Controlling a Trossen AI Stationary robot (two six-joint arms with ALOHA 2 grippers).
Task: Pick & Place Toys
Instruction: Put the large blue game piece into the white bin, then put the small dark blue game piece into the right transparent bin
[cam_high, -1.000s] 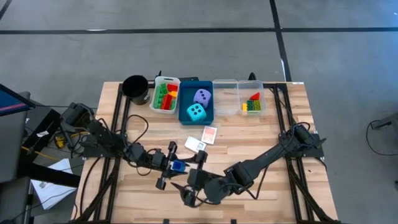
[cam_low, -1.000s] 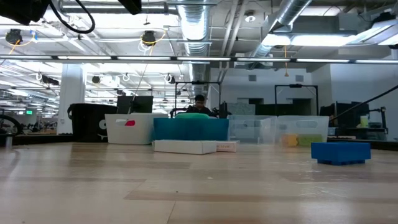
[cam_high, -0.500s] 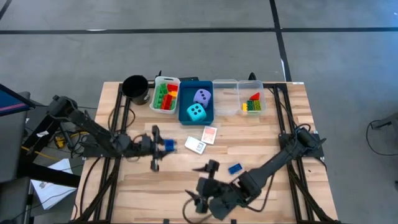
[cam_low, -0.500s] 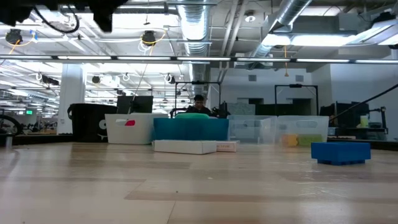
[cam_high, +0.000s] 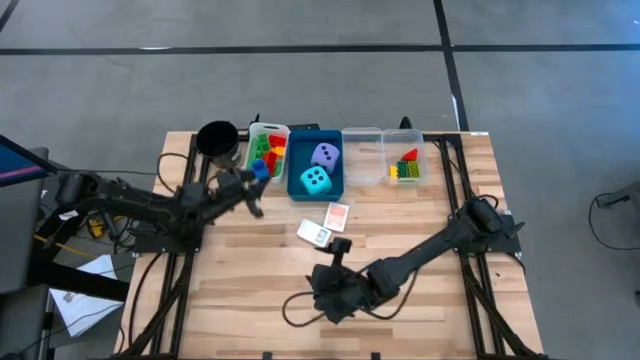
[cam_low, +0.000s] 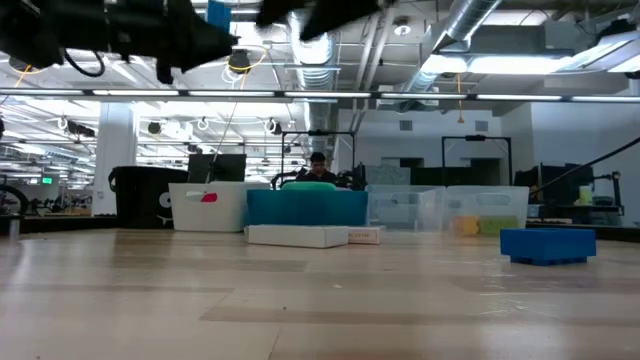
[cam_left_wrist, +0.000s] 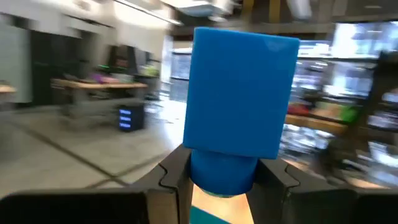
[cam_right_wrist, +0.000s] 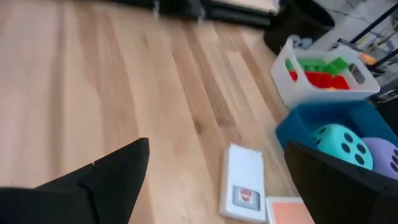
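My left fingers (cam_left_wrist: 217, 180) pinch a blue brick (cam_high: 260, 170) by its lower stud, the block standing upright above them. That hand is raised over the far left of the worktop (cam_high: 250, 290), just beside the near edge of the white tray (cam_high: 250, 172) and next to the black cup (cam_high: 217, 141). In the low view the brick (cam_low: 219, 15) shows high up, well clear of the wood.

My right fingers (cam_right_wrist: 217, 180) are spread wide with nothing between them. That arm is held well above the near middle of the worktop, its gripper (cam_high: 337, 248) pointing toward the left side, just short of the white card pack (cam_high: 315, 234). The orange card pack (cam_high: 338, 216) lies touching or nearly touching it, a little farther off and to the right.

The white tray holds red, green and yellow bricks (cam_high: 268, 155). In the blue tray (cam_high: 298, 185) to its right sit the lavender die (cam_high: 325, 154) on the far side and the cyan die (cam_high: 315, 181) nearer. Right again, the clear tray (cam_high: 362, 158) holds a few more bricks (cam_high: 406, 167) in its right compartment.

In the low view another blue brick (cam_low: 547, 244) rests on the wood close to that camera.
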